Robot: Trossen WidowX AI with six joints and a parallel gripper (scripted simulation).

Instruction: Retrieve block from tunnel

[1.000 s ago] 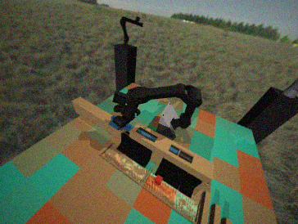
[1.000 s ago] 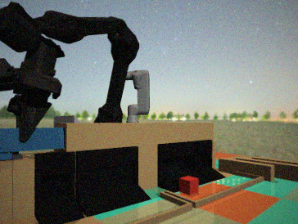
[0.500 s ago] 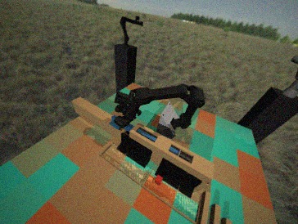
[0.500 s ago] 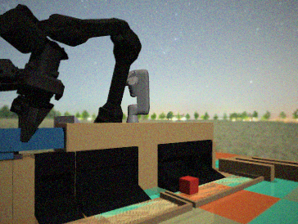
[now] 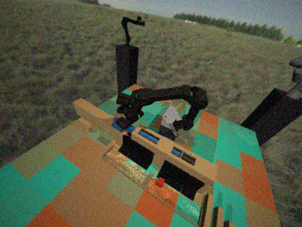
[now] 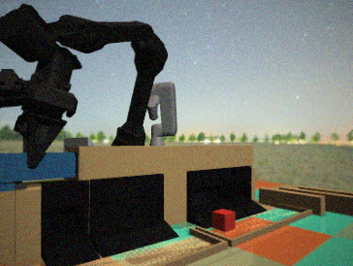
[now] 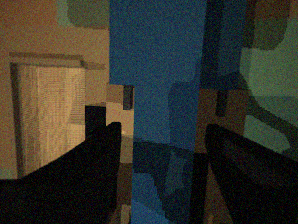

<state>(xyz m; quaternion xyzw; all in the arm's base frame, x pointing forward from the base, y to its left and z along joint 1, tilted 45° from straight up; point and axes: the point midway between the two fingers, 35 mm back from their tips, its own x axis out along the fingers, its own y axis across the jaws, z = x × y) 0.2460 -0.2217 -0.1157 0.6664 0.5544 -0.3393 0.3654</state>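
Spread partway around the blue handle (image 5: pixel 129 129) (image 6: pixel 58 165) (image 7: pixel 155 50) with the pincer (image 5: pixel 124 123) (image 6: pixel 33 164) (image 7: pixel 163 128), pinching nothing. Outside the tunnel (image 5: pixel 165 147) (image 6: pixel 175 160), before its side opening: the red block (image 5: pixel 160 181) (image 6: pixel 223 219). Handle work seemingly finished; next, rise clear, cross over, grasp and lift.

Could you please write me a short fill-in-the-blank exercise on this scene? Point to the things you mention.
The cube (image 5: pixel 161 181) (image 6: pixel 223 219) in front of the tunnel's dark openings (image 5: pixel 136 153) (image 6: pixel 128 209) is coloured ____.
In the wrist view, the bar (image 5: pixel 117 121) (image 6: pixel 55 165) (image 7: pixel 165 110) reaching between the fingers (image 5: pixel 123 123) (image 6: pixel 36 154) is coloured ____.
Seen from above, the top of the tan tunnel cover (image 5: pixel 162 147) (image 6: pixel 170 155) has ____ long slots (image 5: pixel 148 136).
Missing words, in order: red; blue; two.
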